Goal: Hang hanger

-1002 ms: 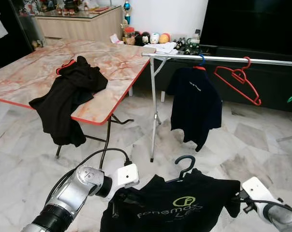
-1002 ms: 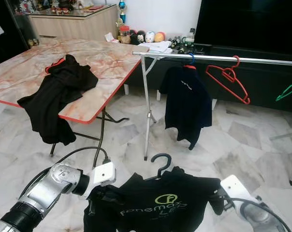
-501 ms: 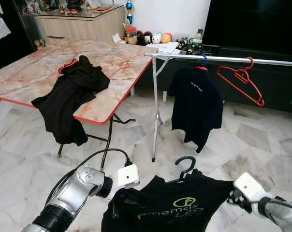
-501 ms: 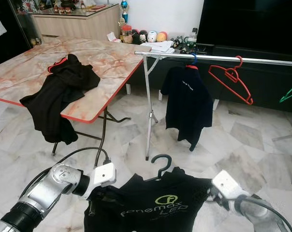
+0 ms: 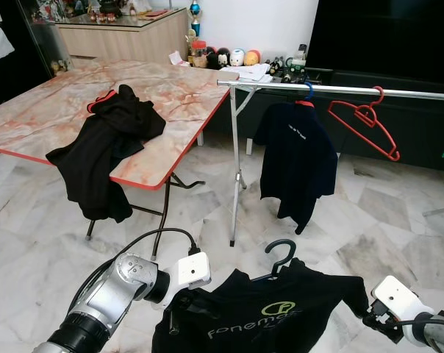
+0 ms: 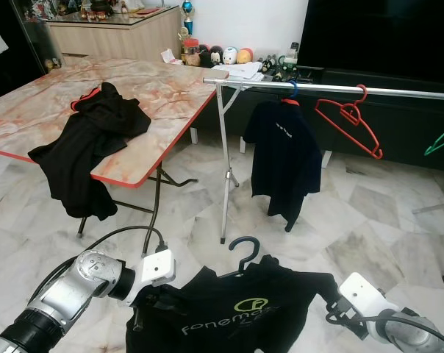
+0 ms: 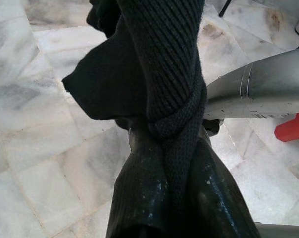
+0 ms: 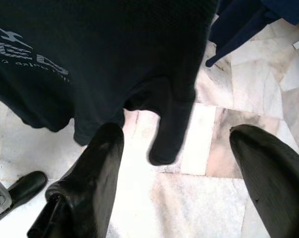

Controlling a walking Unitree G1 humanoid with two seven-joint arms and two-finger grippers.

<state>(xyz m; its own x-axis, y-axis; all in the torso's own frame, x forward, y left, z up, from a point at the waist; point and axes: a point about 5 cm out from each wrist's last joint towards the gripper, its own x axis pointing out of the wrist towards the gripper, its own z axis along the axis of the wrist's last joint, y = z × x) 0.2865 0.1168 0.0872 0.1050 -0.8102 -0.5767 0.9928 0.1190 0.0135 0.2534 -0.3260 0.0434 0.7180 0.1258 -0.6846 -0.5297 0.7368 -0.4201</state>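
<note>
A: Left gripper (image 7: 176,163), both black fingers (image 7: 139,193) clamped tight on a twisted band of ribbed dark shirt fabric (image 7: 169,74).

B: And a flap of it hanging out above the pale marble floor (image 7: 35,144), silver arm (image 7: 258,91) crossing beside, red object (image 7: 291,128) nearby.

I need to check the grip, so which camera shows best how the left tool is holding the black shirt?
The left wrist view: the left tool is shut on a bunched fold of the black shirt. The eye views show the shirt spread with its printed logo. The right wrist view shows its hanging sleeve beyond the open right tool.
</note>
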